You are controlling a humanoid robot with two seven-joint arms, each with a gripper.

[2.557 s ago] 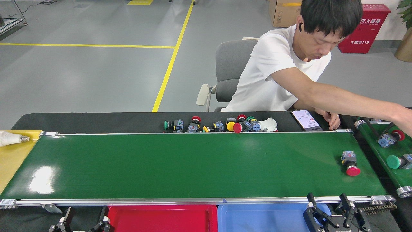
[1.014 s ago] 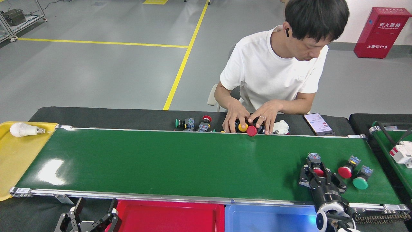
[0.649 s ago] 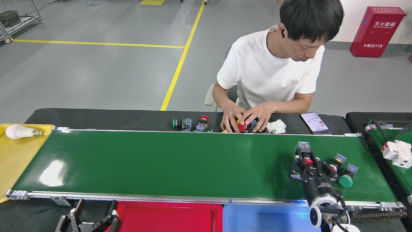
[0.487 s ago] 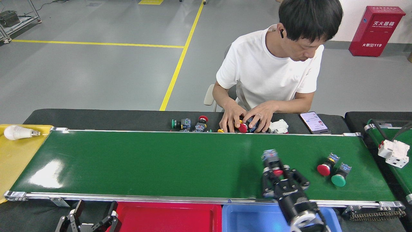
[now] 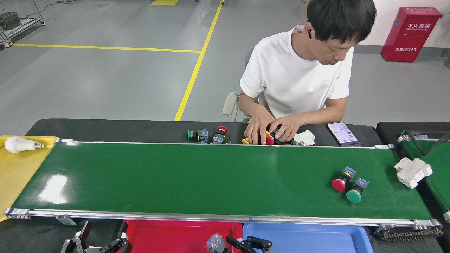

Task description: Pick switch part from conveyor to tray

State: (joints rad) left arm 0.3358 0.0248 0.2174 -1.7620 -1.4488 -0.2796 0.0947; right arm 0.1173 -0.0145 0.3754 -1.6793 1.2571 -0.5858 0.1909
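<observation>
The conveyor [image 5: 197,175] carries two switch parts at its right end, one with a red cap [image 5: 339,182] and one with a green cap [image 5: 355,193], lying side by side. At the bottom edge my right gripper [image 5: 230,243] points left over the seam between the red tray [image 5: 168,233] and the blue tray [image 5: 316,237]. It is letting go of a blurred switch part [image 5: 215,243] at its tip, above the red tray's right end. My left gripper [image 5: 104,228] stands open at the bottom left, beside the red tray, with nothing between its fingers.
A person sits behind the belt, both hands [image 5: 270,128] on a pile of switch parts [image 5: 211,136] on the black table. A phone [image 5: 342,133] lies to their left. A white part [image 5: 413,171] rests at the shorter belt [image 5: 439,175]. A yellow tray [image 5: 14,175] holds a bulb [image 5: 20,144].
My right gripper closed on a switch part at the belt's right end, lifted it and swung it left and back down over the trays. The two other parts drifted left along the belt.
</observation>
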